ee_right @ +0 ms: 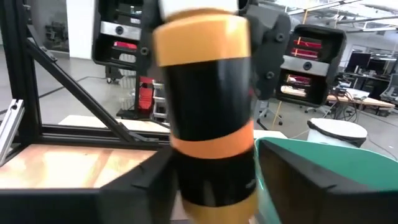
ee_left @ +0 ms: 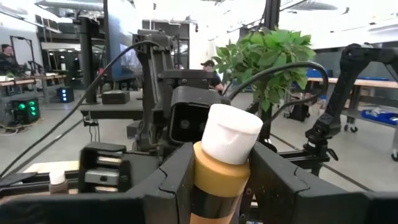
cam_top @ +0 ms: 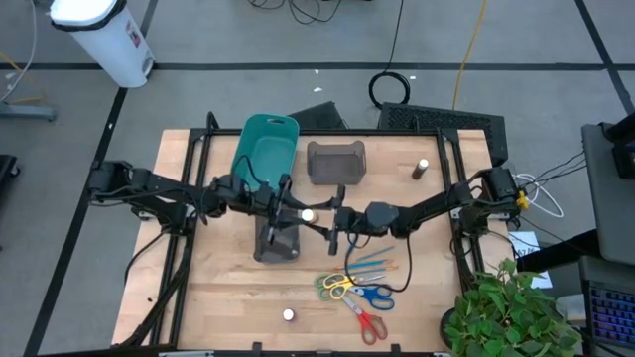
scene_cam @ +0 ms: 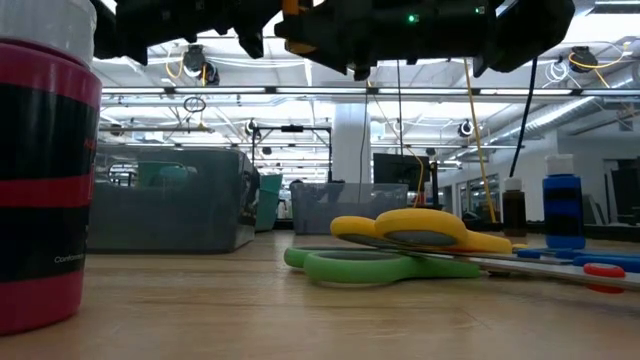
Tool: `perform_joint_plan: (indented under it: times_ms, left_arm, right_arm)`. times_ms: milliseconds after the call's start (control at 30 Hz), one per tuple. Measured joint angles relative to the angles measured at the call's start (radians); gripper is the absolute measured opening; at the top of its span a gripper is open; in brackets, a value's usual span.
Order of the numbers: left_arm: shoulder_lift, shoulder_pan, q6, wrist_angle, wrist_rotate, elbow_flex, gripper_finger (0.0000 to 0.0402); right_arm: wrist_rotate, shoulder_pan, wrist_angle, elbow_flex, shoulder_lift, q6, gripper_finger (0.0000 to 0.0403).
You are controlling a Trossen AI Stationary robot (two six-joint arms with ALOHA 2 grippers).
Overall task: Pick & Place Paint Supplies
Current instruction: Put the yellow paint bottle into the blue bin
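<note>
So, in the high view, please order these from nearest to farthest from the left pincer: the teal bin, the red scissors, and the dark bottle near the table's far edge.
From the left pincer, holding an orange bottle:
1. Teal bin, just behind it.
2. Dark bottle, far right.
3. Red scissors, near front edge.

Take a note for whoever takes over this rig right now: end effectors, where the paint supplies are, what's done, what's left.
Left end effector: shut on the yellow paint bottle, in the air over mid-table.
Right end effector: at that same bottle.
On the table: scissors, brushes, front bottle, back bottle.
Done: one bottle lifted.
Left: likely finish the handover, then place everything.
</note>
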Motion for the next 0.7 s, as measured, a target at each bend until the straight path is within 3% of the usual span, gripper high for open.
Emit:
perform_joint_plan:
  times_ms: [133, 233, 300, 400, 500, 600, 700]
  left_arm:
    - [0.000, 0.000, -0.011, -0.009, -0.015, 0.000, 0.0132]
    - [-0.004, 0.000, -0.044, -0.048, -0.020, 0.001, 0.0165]
    - [-0.036, 0.004, -0.052, -0.158, -0.014, 0.021, 0.0197]
    - [-0.119, 0.017, 0.005, -0.527, -0.027, 0.134, 0.0241]
    - [-0.158, 0.020, 0.085, -0.985, -0.130, 0.335, 0.0274]
    - [-0.126, 0.008, 0.161, -1.348, -0.248, 0.552, 0.0298]
    - [-0.051, -0.011, 0.212, -1.567, -0.303, 0.741, 0.0314]
  right_arm:
    - [0.001, 0.010, -0.001, 0.000, 0.000, -0.025, 0.0112]
    - [0.001, 0.011, -0.014, -0.001, 0.000, -0.017, 0.0106]
    - [0.000, 0.011, -0.024, -0.001, 0.000, 0.002, 0.0106]
    - [0.000, 0.011, -0.032, -0.001, -0.002, 0.031, 0.0106]
    - [0.001, 0.003, -0.056, -0.001, -0.001, 0.051, 0.0111]
    - [0.000, -0.010, -0.090, -0.001, -0.001, 0.074, 0.0119]
    - [-0.002, -0.025, -0.117, -0.001, -0.001, 0.098, 0.0114]
